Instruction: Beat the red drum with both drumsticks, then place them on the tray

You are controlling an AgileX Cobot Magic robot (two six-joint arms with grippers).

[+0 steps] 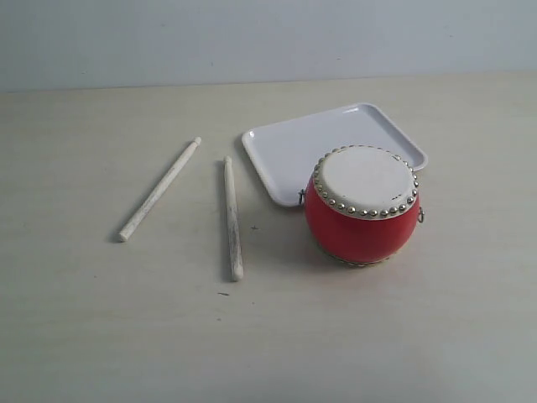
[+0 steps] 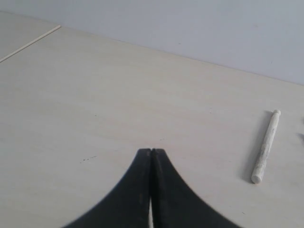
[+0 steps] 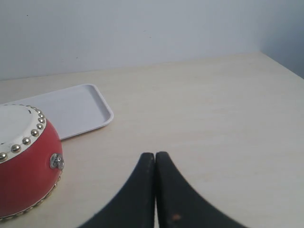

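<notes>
The red drum (image 1: 361,206) stands right of centre on the table, its off-white studded skin facing up, just in front of the white tray (image 1: 294,151). Two pale drumsticks lie on the table left of the drum: one (image 1: 159,190) slanted, the other (image 1: 232,217) nearly straight. Neither arm shows in the exterior view. My left gripper (image 2: 151,151) is shut and empty above bare table, with one drumstick (image 2: 266,146) off to its side. My right gripper (image 3: 155,154) is shut and empty, with the red drum (image 3: 23,166) and the tray (image 3: 76,109) beside it.
The pale wooden table (image 1: 101,336) runs to a light blue-grey wall (image 1: 252,34) at the back. A table edge (image 3: 280,64) shows in the right wrist view, and a thin seam line (image 2: 28,45) in the left wrist view.
</notes>
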